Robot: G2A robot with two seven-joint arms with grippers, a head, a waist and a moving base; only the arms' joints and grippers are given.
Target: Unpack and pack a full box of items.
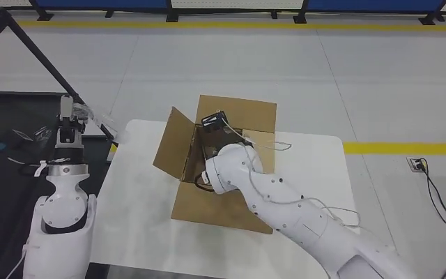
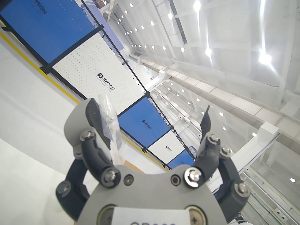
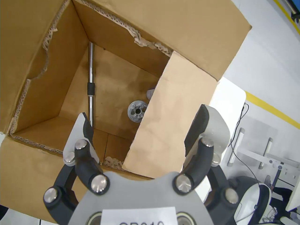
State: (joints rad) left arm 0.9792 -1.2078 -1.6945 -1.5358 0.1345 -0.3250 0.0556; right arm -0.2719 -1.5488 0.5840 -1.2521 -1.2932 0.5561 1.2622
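Right end effector [image 3: 144, 119] above open box [image 3: 164, 12], spread apart, likely lining up for rod [image 3: 91, 71] or disc [image 3: 136, 111]. Left end effector [image 2: 150, 108] raised aside, apart, keeping clear.

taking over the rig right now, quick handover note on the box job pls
Left gripper: open, raised beside the table, pointing upward; a scrap of clear plastic clings to one finger pad.
Right gripper: open, holding nothing, above the open cardboard box.
The box stands on the white table. Inside: a metal rod along one wall and a grey round part on the floor; a flap hides part of the interior.
Done: box flaps opened.
Left: probably lift out the rod and the part, then repack.
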